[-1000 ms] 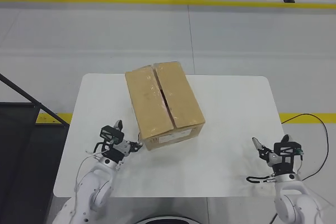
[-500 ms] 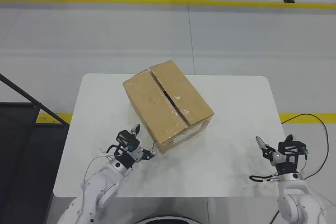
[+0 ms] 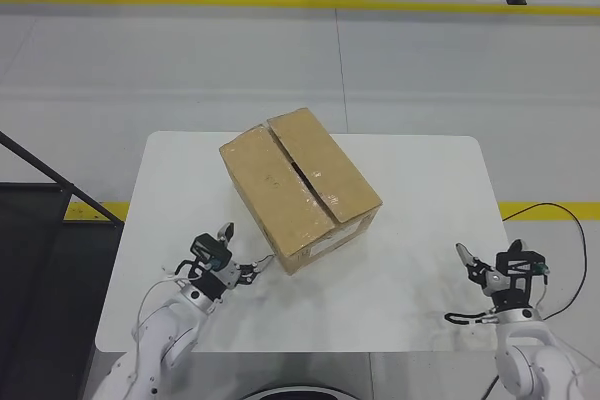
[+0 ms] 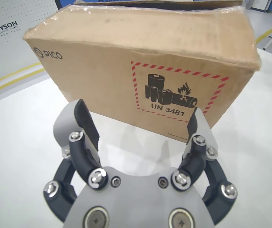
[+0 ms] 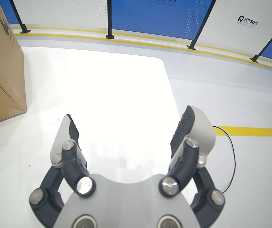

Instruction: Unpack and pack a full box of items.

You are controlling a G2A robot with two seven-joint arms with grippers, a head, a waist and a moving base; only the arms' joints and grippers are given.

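Box (image 3: 300, 190) is parked shut on the counter (image 3: 420, 200), just ahead of the left hand (image 4: 138, 107), spread wide. The right hand (image 5: 128, 112), also wide, is well off. Unpacking looks not begun, so the flaps (image 3: 280, 165) probably need lifting next.

The box (image 4: 117, 36) side facing me carries a red-dashed warning label (image 4: 174, 91) with battery and flame pictograms, a short code beneath, and a logo (image 4: 47, 54) near one corner. Behind, the wall panels (image 5: 162, 5) carry printed logos too.
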